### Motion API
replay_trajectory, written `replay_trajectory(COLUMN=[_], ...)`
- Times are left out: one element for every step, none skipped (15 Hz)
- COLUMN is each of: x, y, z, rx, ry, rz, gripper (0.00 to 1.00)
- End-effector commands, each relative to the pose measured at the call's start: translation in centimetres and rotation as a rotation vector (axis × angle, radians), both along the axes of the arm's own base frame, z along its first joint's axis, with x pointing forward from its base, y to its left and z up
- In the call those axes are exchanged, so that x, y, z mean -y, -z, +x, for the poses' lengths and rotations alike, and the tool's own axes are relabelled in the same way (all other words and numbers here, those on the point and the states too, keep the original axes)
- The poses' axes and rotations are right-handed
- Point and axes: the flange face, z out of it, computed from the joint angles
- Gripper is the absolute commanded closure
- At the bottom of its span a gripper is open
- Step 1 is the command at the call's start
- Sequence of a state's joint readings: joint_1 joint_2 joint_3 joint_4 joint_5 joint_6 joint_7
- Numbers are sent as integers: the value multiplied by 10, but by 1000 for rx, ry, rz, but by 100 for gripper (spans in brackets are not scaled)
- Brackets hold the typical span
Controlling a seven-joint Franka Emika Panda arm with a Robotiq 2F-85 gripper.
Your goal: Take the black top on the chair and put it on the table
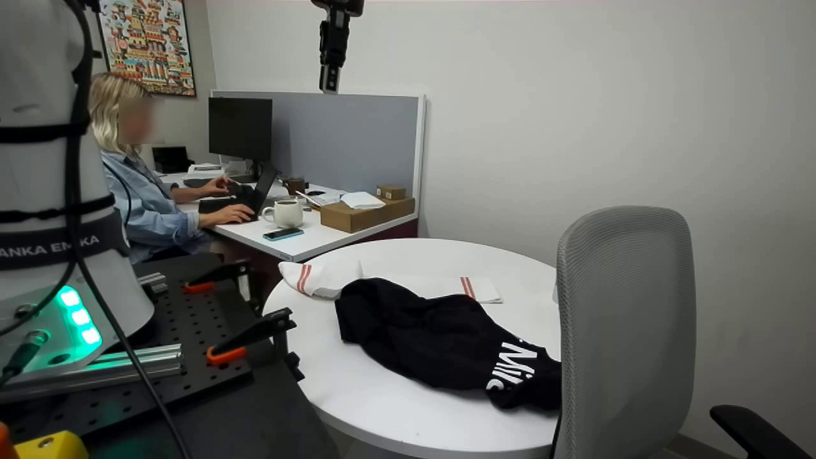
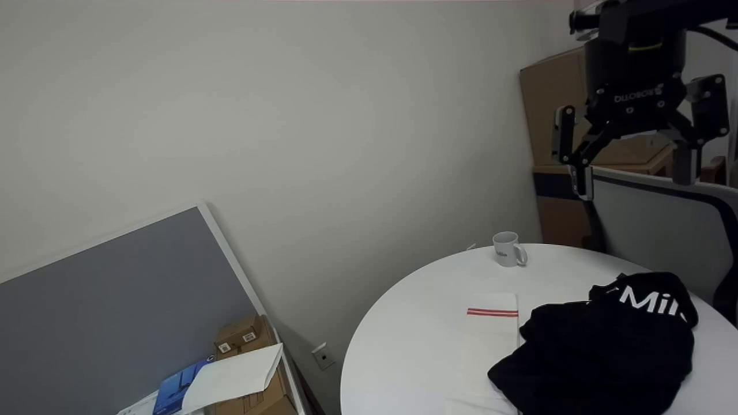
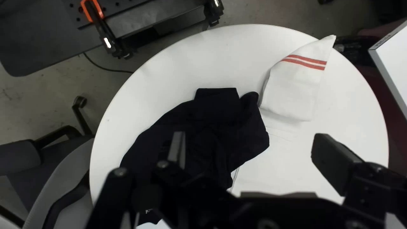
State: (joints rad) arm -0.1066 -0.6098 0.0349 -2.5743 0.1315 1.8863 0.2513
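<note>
The black top (image 1: 414,331) lies crumpled on the round white table (image 1: 363,389), its white print near the chair-side end. It also shows in an exterior view (image 2: 594,351) and the wrist view (image 3: 213,121). The chair (image 1: 628,319) stands against the table's edge with nothing on the visible part of its grey backrest; it also shows in an exterior view (image 2: 657,225). My gripper (image 2: 634,181) is open and empty, high above the table and apart from the black top. Its spread fingers also show in the wrist view (image 3: 249,140).
White cloths with red stripes (image 1: 325,278) lie on the table beside and partly under the black top. A white mug (image 2: 506,251) stands near the table's far edge. A desk with a monitor (image 1: 240,127) and a seated person (image 1: 150,191) is behind. Clamps (image 1: 252,335) stick out from the robot's base.
</note>
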Motion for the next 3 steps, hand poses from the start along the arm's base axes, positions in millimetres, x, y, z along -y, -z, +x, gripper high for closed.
replay_trajectory(x=[-1,0,0], y=[0,0,0], z=[0,0,-1], rx=[0,1,1], ry=[-4,-4,-3], rz=[-6,-8,-9], gripper=[0,0,0])
